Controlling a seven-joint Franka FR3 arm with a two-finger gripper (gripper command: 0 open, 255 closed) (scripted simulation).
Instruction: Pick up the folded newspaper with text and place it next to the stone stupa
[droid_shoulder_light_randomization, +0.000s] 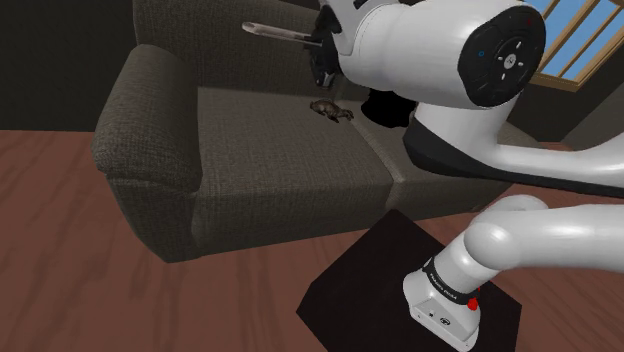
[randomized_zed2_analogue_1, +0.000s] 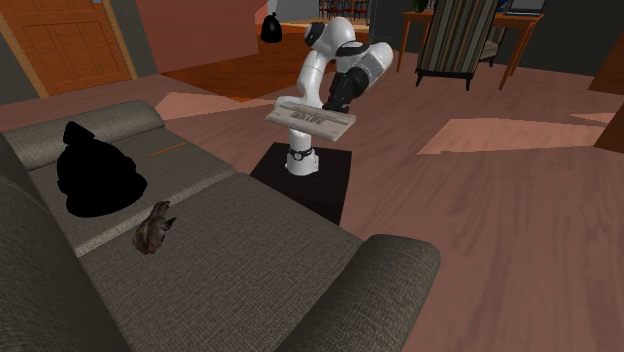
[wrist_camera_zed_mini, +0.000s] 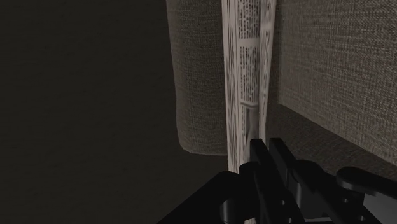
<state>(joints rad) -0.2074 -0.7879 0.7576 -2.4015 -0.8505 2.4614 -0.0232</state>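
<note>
The folded newspaper, pale with lines of printed text, hangs level in the air above the sofa seat. My gripper is shut on one of its edges. In the shoulder view the newspaper shows edge-on as a thin strip sticking out from the gripper toward that view's left. In the wrist view the fingers clasp the paper's edge, and the newspaper runs away from them. The stone stupa, a large black shape with a pointed top, sits on the seat cushion below the hand; it also shows as the stupa.
A grey-brown fabric sofa with a wide armrest carries the stupa. A small brown figure rests on the seat beside the stupa. My stand is a dark box on a wooden floor.
</note>
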